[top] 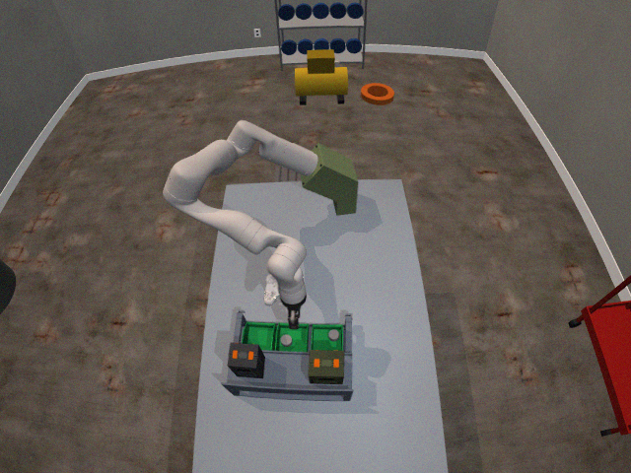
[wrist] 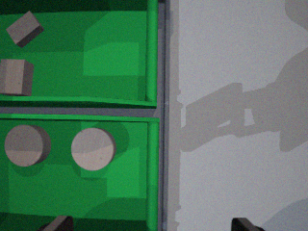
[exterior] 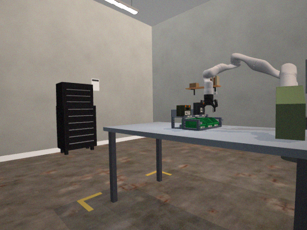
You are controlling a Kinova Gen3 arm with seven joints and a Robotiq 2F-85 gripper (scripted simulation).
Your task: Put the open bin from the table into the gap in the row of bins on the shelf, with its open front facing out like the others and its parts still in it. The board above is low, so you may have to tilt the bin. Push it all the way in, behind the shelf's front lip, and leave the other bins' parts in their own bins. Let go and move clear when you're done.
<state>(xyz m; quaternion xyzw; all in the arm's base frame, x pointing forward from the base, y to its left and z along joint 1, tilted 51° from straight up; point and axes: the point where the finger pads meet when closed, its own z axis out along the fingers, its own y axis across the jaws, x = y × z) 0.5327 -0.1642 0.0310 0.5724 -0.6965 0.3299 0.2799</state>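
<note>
Bins sit in a row of three on the gray shelf [top: 348, 336] [exterior: 172, 123], which stands on the pale table [top: 397, 285] [exterior: 235, 137] [wrist: 241, 192]. In the top view they are the left bin [top: 258, 337], the middle bin [top: 298, 345] and the right bin [top: 323, 345], side by side, so the task's bin is in the row; which of the three it is, I cannot tell. A round part shows in the middle bin and another in the right one.

The gripper [top: 293, 324] [exterior: 208, 108] [wrist: 153, 224] points down above the row, with its fingers wide apart and nothing between them. In the exterior view it is above the bins, not touching them.

Close up, the upper bin [wrist: 115, 63] has two blocks [wrist: 24, 29] [wrist: 14, 77] inside, and the lower bin [wrist: 91, 192] has two round parts [wrist: 25, 145] [wrist: 93, 148]. Both lie behind the shelf's front lip [wrist: 164, 144]. A black box [top: 245, 365] [exterior: 197, 108] and an olive box [top: 325, 373] [exterior: 181, 110] stand on the upper board, apart from each other.
</note>
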